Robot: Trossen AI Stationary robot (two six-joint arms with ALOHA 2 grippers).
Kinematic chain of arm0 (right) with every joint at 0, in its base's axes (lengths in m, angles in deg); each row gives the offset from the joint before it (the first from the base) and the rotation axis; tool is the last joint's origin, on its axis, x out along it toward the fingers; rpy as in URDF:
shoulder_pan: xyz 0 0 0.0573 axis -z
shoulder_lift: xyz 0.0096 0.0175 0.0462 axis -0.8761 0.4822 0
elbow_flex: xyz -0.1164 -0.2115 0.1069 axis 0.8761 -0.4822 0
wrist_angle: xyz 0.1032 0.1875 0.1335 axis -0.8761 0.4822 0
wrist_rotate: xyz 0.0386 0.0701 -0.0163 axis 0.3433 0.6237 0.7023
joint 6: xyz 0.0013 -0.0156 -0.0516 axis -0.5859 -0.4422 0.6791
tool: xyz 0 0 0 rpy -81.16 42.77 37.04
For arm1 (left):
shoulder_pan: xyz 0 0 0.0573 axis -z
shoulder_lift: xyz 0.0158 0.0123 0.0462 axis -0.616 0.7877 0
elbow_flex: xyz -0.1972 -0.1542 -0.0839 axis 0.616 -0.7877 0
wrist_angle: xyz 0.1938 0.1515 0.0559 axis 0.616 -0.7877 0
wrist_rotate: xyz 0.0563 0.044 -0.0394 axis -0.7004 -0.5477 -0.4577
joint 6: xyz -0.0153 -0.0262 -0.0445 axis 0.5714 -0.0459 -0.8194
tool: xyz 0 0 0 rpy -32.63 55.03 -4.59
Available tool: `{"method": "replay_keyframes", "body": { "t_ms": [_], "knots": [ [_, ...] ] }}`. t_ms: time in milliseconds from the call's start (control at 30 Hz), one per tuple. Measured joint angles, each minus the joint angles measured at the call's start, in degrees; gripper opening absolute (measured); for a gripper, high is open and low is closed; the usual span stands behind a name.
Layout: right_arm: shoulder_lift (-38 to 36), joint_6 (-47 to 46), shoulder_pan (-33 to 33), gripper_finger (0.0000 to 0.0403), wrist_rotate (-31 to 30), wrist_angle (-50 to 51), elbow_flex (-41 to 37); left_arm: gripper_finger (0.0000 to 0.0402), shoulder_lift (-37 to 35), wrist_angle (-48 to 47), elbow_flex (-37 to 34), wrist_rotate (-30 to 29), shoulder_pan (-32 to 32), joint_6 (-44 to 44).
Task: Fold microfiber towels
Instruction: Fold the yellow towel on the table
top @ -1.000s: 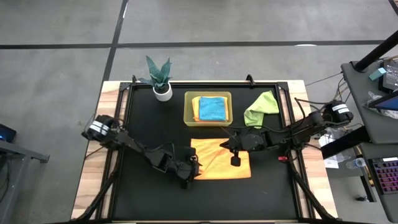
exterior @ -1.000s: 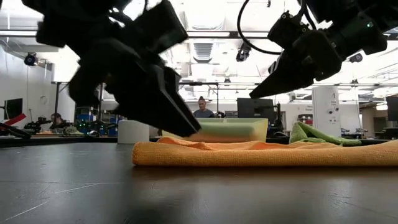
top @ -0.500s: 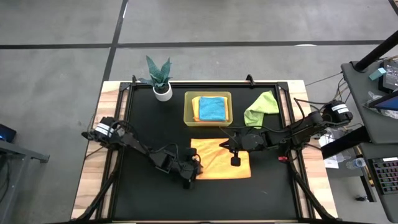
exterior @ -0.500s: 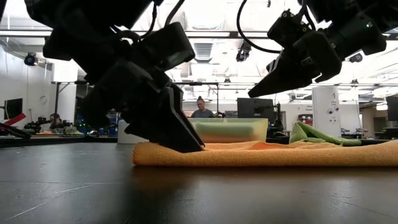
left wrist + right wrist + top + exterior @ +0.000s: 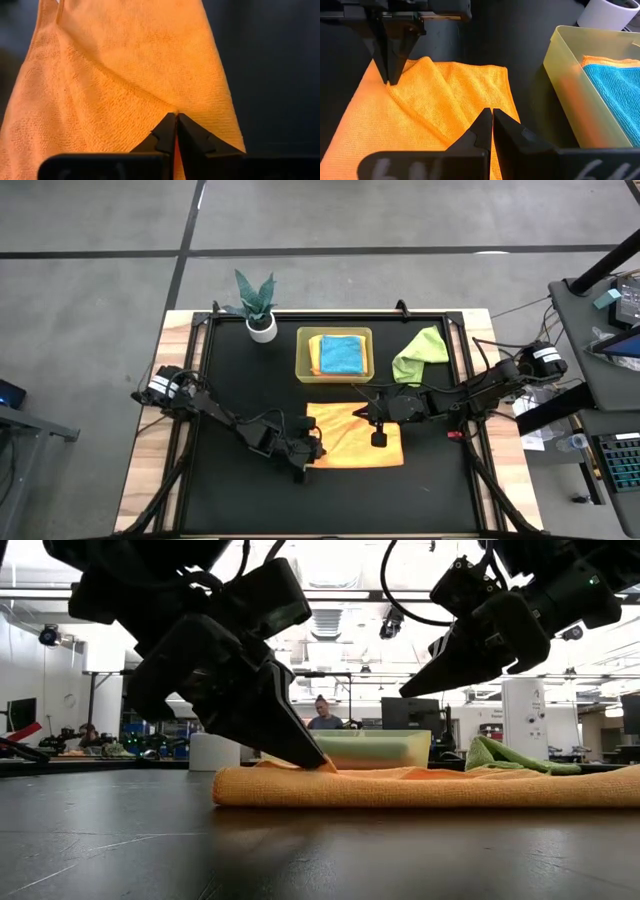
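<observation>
Two grippers are seen over one orange-yellow towel, which is spread on the black table just in front of the translucent bin. The left gripper is set at the towel's left edge, its fingers pressed together on a pinch of the cloth (in the left wrist view the tips meet at a crease, with a sliver of orange showing between them). In the low view that pinched edge is raised slightly above the rest of the towel. The right gripper is held above the towel's right half, fingers closed on nothing; the tips do not touch the fabric. Inside the bin a teal blue towel is laid folded on top of another orange-yellow one. A lime green towel is left crumpled to the right of the bin. A small potted plant is placed near the table's far left corner.
</observation>
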Motion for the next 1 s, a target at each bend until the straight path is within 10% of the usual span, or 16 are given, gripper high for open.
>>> {"method": "replay_keyframes", "body": {
  "t_ms": [500, 1000],
  "knots": [
    [0.04, -5.35, -0.26, 0.0017, 1.77, 0.94, -0.24, 0.0000, -8.65, -6.92, -0.31, -11.00, -4.27, 4.67],
    [4.35, -5.81, 1.64, 0.0190, -0.90, 3.52, -1.57, 0.0000, -10.82, -7.30, -0.34, -13.92, -8.37, 11.51]
  ]
}}
